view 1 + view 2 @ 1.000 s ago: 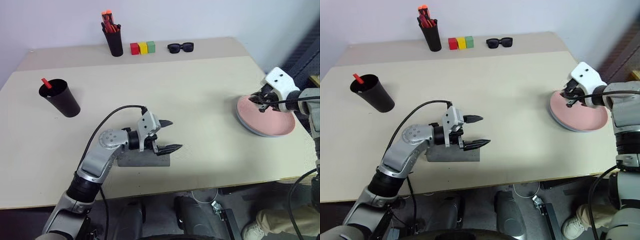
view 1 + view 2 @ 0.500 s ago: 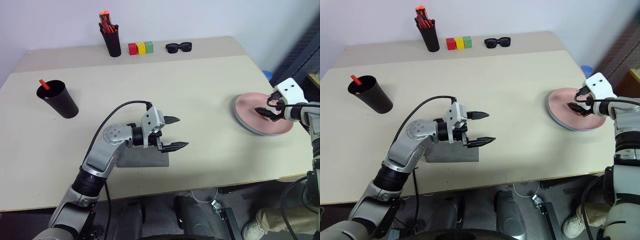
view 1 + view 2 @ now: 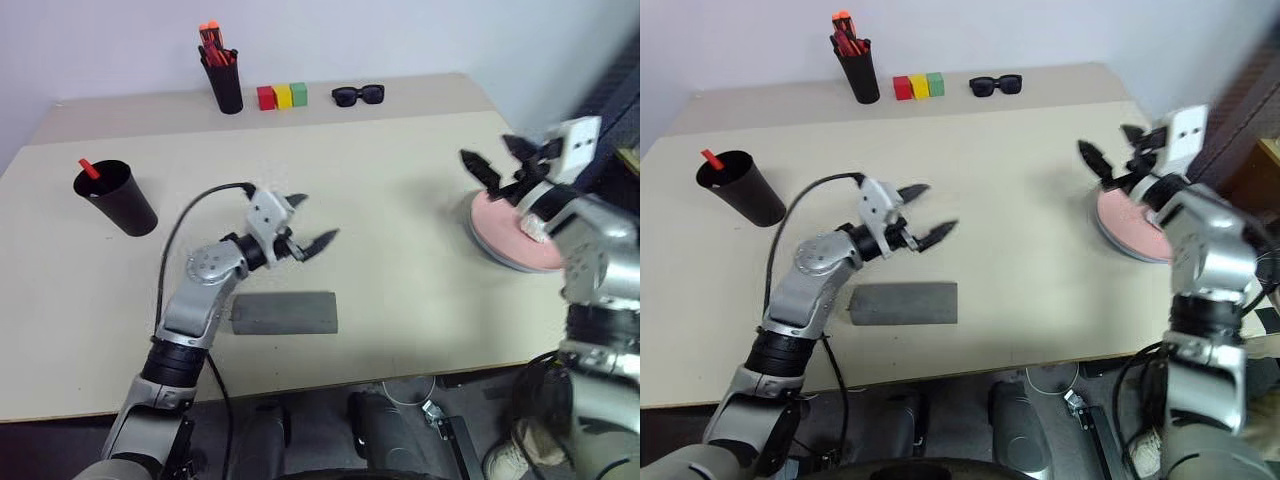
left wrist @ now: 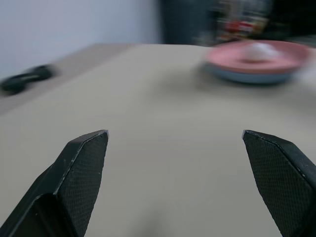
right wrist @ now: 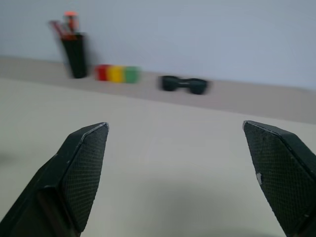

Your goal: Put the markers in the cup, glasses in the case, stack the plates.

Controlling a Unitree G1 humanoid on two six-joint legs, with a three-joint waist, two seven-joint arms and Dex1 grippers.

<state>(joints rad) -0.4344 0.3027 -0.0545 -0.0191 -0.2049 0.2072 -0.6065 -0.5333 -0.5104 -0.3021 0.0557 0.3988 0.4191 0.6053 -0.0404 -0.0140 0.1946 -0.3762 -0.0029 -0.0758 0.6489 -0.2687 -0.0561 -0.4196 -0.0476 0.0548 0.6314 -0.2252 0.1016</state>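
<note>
The pink plate (image 3: pixel 497 217) lies on top of the light blue plate (image 4: pixel 252 76) at the table's right side. My right gripper (image 3: pixel 487 150) hovers open above their left rim, empty and pointing toward the table's middle. Near the front edge, the grey case (image 3: pixel 284 312) lies flat and shut. My left gripper (image 3: pixel 315 218) is open and empty, a little beyond the case and apart from it. The black cup (image 3: pixel 118 197) stands at the left with a red-capped marker (image 3: pixel 90 167) sticking out of it. The glasses are at the table's back edge.
Along the back edge stand a tall black pen holder (image 3: pixel 226 85) with orange-red pens, a row of red, yellow and green blocks (image 3: pixel 285 96), and black sunglasses (image 3: pixel 360 95). Bare tabletop (image 3: pixel 400 190) lies between my two grippers.
My right gripper opened, let go of a white lump on the pink plate, then rose and swung left. My left gripper moved back off the case and turned leftward, staying open.
</note>
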